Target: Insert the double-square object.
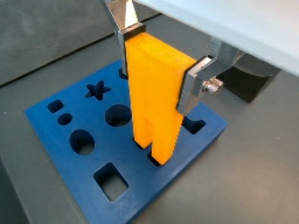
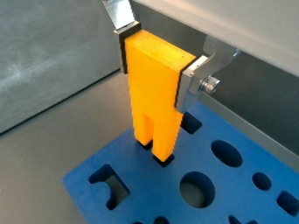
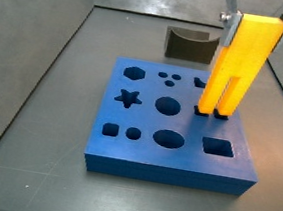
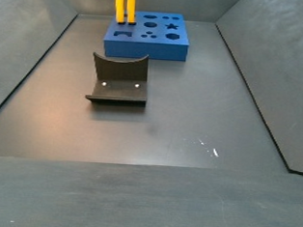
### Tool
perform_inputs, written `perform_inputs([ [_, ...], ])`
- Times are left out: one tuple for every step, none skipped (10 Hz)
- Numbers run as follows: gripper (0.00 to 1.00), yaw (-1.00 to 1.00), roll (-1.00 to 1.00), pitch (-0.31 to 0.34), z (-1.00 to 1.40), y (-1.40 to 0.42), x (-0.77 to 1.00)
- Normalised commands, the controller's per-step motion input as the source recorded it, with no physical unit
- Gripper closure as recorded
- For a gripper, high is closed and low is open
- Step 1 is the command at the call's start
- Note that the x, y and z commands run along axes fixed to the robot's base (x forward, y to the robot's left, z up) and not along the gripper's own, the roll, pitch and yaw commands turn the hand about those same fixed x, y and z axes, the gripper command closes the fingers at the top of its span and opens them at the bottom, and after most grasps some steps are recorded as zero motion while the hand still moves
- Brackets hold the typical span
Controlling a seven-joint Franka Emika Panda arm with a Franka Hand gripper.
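The double-square object (image 1: 156, 96) is a tall bright yellow block with two square prongs. It stands upright on the blue board (image 1: 70, 171), its prong tips at or just inside a pair of square holes near the board's edge. It shows in the wrist view (image 2: 155, 92) and both side views (image 3: 237, 64) (image 4: 124, 3). My gripper (image 1: 162, 63) is shut on the block's solid upper part, one silver finger (image 1: 197, 80) on each side. In a side view the gripper (image 3: 265, 8) is at the top edge.
The board (image 3: 164, 157) has star, hexagon, round, oval and square holes. A dark grey U-shaped block (image 4: 119, 80) lies on the floor apart from the board (image 4: 152, 45); it also shows behind the board (image 3: 190, 43). Grey walls enclose the floor.
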Motion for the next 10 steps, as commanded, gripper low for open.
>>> perform_inputs([
  [1.0,-0.05,0.14,0.004,-0.18,-0.01,-0.2],
  [1.0,-0.01,0.1,0.001,-0.15,-0.04,-0.04],
  [1.0,0.0,0.05,0.016,-0.17,-0.08,0.0],
  [1.0,-0.02,0.02,0.02,-0.15,-0.09,0.02],
  [1.0,-0.2,0.0,0.026,-0.1,-0.18,0.25],
  [1.0,-0.35,0.0,0.004,-0.18,-0.09,0.33],
  [1.0,-0.39,0.0,0.001,-0.22,0.0,0.31],
  [1.0,-0.3,0.06,0.026,-0.29,0.0,0.2],
  [1.0,-0.26,0.1,0.03,-0.34,0.06,0.0],
  [1.0,-0.21,0.08,0.0,-0.28,0.13,-0.15],
])
